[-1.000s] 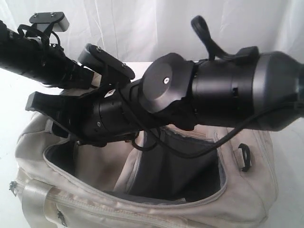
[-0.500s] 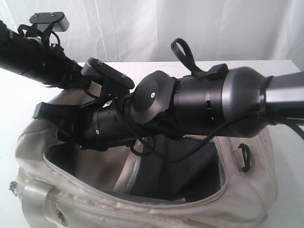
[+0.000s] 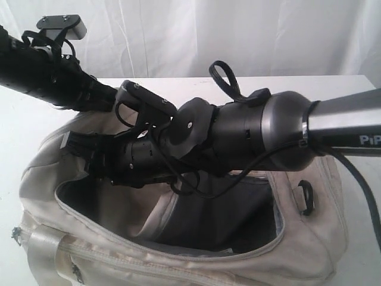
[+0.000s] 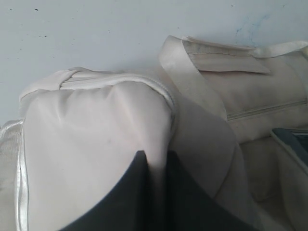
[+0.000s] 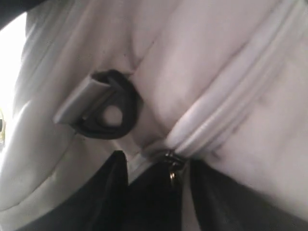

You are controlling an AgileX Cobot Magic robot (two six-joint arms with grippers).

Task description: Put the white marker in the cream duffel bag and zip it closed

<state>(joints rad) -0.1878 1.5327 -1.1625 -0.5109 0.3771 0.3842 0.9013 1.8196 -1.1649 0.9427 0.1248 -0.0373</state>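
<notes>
The cream duffel bag (image 3: 178, 268) lies with its top open, showing dark grey lining (image 3: 226, 214). The white marker is out of view. My right arm reaches across the bag to its far left end, where the right gripper (image 3: 80, 152) sits on the rim. In the right wrist view this gripper (image 5: 158, 162) is open, with the grey zipper slider (image 5: 171, 161) between its fingers, beside a black plastic loop (image 5: 108, 113). My left gripper (image 4: 154, 156) is shut on a fold of the bag's cream fabric (image 4: 96, 134). In the exterior view it shows at the upper left.
The left arm (image 3: 47, 77) comes in from the upper left. The bag sits on a white table (image 3: 178, 84) before a white curtain. Another black loop (image 3: 305, 196) hangs at the bag's right end. A webbing strap (image 4: 192, 86) lies across the bag.
My right arm has pulled back to the right and dropped towards the bag, its gripper settling onto the bag's left rim. The left arm and the bag have stayed put.
</notes>
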